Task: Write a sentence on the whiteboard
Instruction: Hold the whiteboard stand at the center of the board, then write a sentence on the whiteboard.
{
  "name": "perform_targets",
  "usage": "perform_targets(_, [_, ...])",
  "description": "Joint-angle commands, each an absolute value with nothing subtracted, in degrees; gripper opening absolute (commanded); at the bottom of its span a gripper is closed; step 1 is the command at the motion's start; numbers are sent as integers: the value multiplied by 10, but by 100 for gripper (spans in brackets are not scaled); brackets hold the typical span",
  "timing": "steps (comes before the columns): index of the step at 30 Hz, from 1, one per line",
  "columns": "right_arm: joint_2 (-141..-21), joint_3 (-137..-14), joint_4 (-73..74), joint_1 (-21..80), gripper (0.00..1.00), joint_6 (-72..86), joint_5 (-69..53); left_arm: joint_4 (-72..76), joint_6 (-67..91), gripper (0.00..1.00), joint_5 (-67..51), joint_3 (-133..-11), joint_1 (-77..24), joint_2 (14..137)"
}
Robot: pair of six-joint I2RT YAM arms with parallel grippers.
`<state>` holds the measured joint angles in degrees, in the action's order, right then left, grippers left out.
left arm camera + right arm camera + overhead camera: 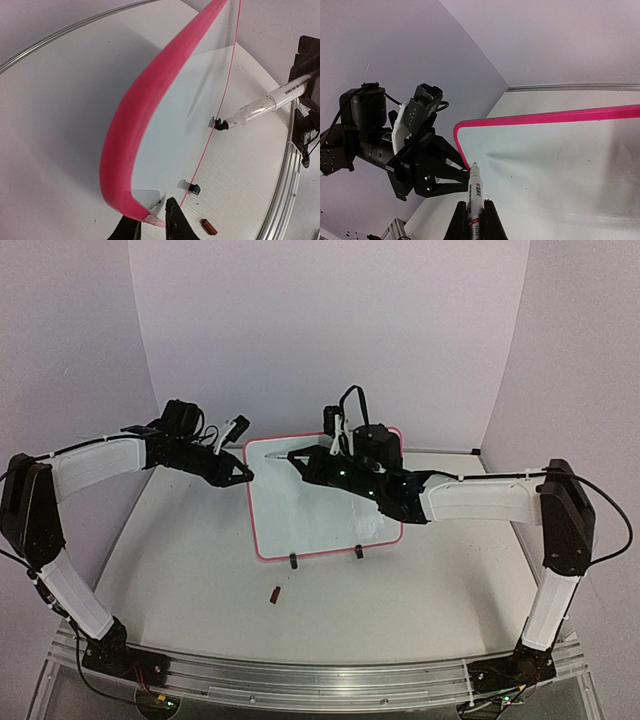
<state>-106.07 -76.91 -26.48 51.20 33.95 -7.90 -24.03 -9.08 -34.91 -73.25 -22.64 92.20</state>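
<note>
The whiteboard [320, 510] stands tilted on two black clip feet [293, 561], with a pink frame [130, 125] and a glossy white face. No sentence is in view on it, only a faint stray mark [561, 149]. My left gripper [245, 473] has the frame's left edge between its fingers [175, 220], shut on it [151, 225]. My right gripper [474, 220] is shut on a white marker [475, 187]. The marker's black tip [220, 125] is held off the board, near the upper left corner [272, 454].
A small reddish-brown cylinder [275, 593] lies on the white table in front of the board, also seen as the same cylinder [209, 226] from the left wrist. A metal rail [320, 680] runs along the near edge. Lilac walls close in at the back and sides.
</note>
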Motion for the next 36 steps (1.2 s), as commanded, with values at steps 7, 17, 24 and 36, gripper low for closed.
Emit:
perform_targets(7, [-1071,-796,-276,517,0,340,-76,-240,-115,12,-370,-727,-223,912])
perform_targets(17, [-1081,-802,-277,517,0,342,-59,-243,-118,10,-372,-727,-224,912])
perform_targets(24, [-1085,-804,-279,517,0,339,-51,-243,-119,9,-374,-727,-224,913])
perform_targets(36, [-1103,-823,-257,517,0,328,-47,-243,-122,7,-374,-728,-223,913])
